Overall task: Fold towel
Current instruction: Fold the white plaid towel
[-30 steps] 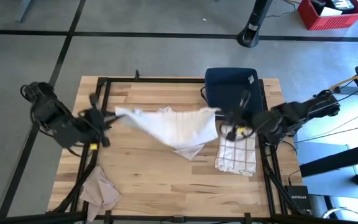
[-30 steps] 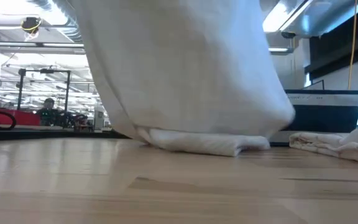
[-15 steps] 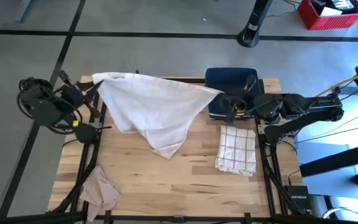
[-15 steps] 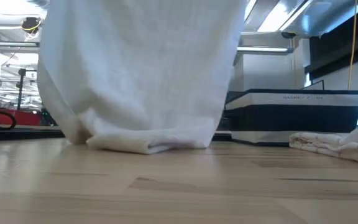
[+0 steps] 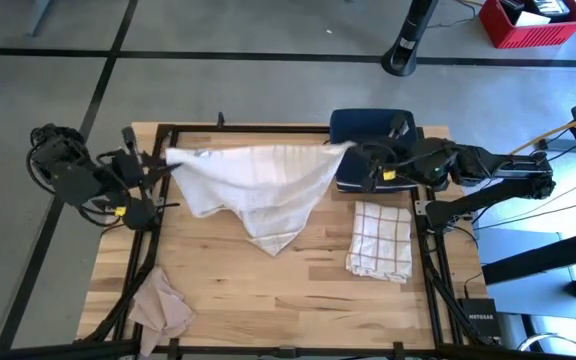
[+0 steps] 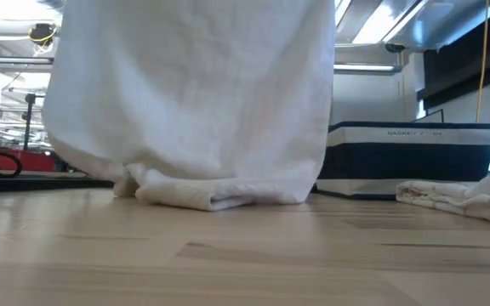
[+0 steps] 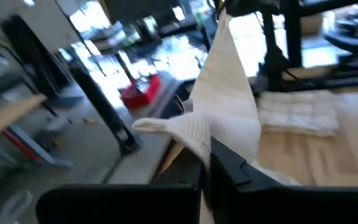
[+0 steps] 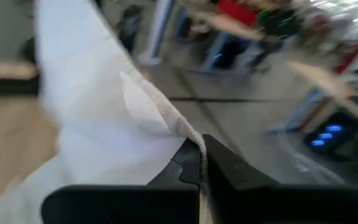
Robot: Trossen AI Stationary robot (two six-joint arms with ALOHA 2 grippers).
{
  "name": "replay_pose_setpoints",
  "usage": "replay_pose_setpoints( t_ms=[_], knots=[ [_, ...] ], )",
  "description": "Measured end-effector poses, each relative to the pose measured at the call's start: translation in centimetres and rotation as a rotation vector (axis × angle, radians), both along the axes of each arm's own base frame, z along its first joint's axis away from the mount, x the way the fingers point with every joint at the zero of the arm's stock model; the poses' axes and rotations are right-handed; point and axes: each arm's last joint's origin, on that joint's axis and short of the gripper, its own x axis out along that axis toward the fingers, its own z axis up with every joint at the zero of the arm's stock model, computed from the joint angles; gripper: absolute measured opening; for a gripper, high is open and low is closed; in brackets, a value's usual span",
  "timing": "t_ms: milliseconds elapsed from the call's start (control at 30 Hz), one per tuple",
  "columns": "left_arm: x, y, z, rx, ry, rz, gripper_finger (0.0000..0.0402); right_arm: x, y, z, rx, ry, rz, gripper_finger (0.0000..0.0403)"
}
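Cloth point(image 5: 158, 305), beige and crumpled, is lying at the near left corner of the table point(image 5: 268, 290). Farther right, a folded checked towel point(image 5: 380, 240) is resting flat near the right edge.

Beyond these, the white towel point(image 5: 258, 185) is hanging stretched between both arms above the middle of the table, its top edge running left to right and its lowest point sagging down to touch the wood, where it is bunching in a small roll in the low view point(image 6: 194, 194).

The left tool point(image 5: 158, 165) is pinching the towel's left corner, fingers pressed together on the fabric point(image 7: 194, 134). The right tool point(image 5: 353, 152) is pinching the right corner the same way point(image 8: 166, 115).

At the far right of the table, a dark blue bin point(image 5: 368, 135) is sitting just behind the right tool.
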Motion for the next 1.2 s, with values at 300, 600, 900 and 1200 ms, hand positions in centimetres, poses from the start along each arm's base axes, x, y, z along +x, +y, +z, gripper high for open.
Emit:
replay_pose_setpoints(
  t_ms=[300,600,900,1200],
  knots=[
    [3.0,-3.3,-6.5,-0.195,0.229,-0.057,0.0002,1.3,2.4,-7.1,0.179,0.267,0.187,0.0004],
    [7.8,-8.2,-17.2,-0.255,0.526,-0.102,0.0002,1.8,6.4,-16.0,0.270,0.273,0.284,0.0003],
    [10.2,-10.8,-25.3,-0.288,0.762,-0.028,0.0012,2.9,7.7,-19.5,0.288,0.369,0.250,0.0004],
    [11.2,-10.8,-27.9,-0.485,0.900,0.088,0.0092,3.9,8.2,-21.1,0.274,0.422,0.259,0.0005]
  ],
)
